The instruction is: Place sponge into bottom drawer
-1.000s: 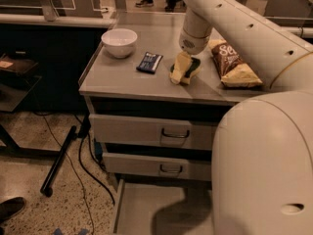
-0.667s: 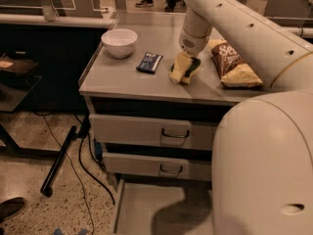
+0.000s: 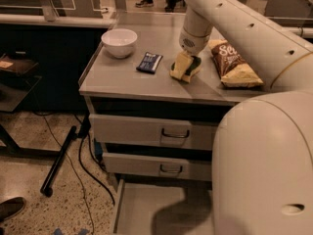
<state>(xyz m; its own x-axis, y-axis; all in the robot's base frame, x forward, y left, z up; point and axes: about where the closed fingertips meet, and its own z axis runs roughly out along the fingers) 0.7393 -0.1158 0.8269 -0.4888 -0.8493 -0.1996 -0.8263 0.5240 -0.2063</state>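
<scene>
gripper (image 3: 185,68): low over bench (image 3: 122,84), fingers clamped on sponge (image 3: 195,63). wrapper (image 3: 149,62) just beside. bottom drawer (image 3: 142,212): pulled open.

Dim, warm overhead light; the tool (image 3: 184,68), low on the table (image 3: 122,82), casts a soft shadow; bottom drawer (image 3: 142,212) shaded.

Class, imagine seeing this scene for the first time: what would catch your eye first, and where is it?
The bulky white robot arm fills the right side, its gripper down at the sponge on the grey countertop, beside a chip bag. Below, the bottom drawer stands pulled open under two shut handled drawers.
</scene>
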